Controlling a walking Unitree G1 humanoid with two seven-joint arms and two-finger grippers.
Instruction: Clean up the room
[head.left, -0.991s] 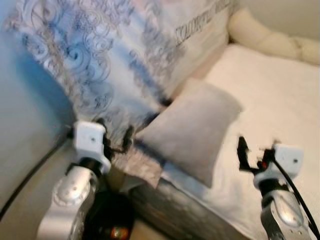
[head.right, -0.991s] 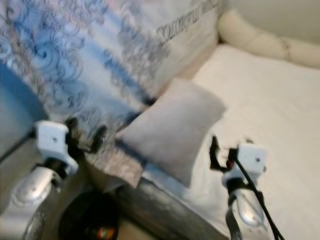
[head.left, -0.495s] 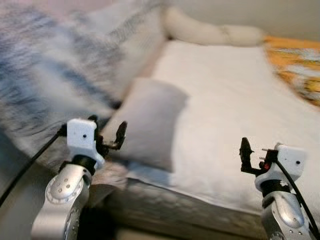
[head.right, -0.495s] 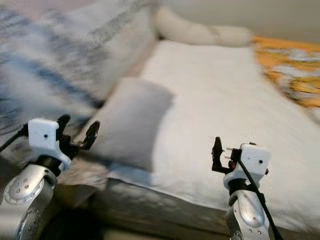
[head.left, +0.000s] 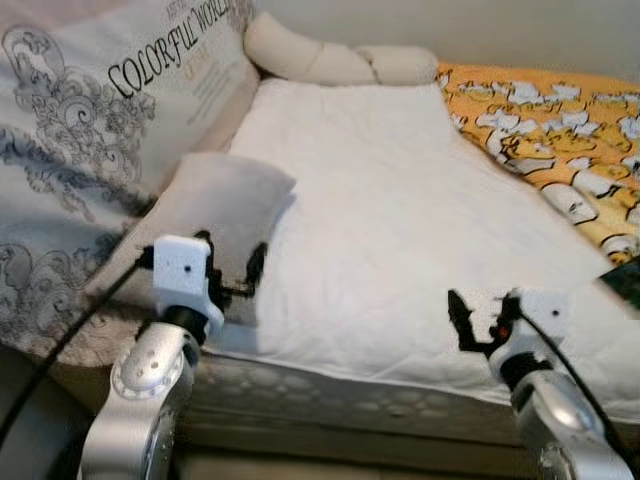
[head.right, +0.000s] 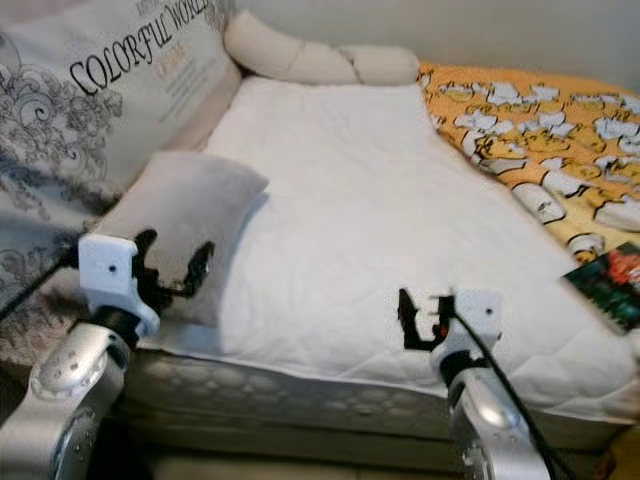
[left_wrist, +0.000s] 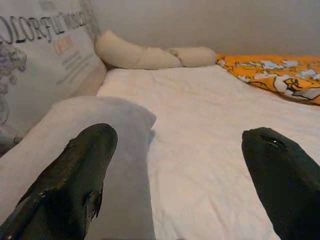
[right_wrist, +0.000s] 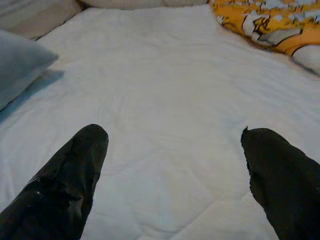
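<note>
Left eye view: grey pillow (head.left: 215, 215) lies lengthwise along the mattress (head.left: 400, 230); both jaws spread, empty.

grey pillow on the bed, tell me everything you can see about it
The grey pillow is small, rectangular and plain, in a soft matte fabric, plump with rounded corners. It lies on the white mattress cover at the bed's left side, its left edge leaning against the big printed cushion. The left gripper, fingers open, hovers in front of its near end; contact cannot be told.
</note>
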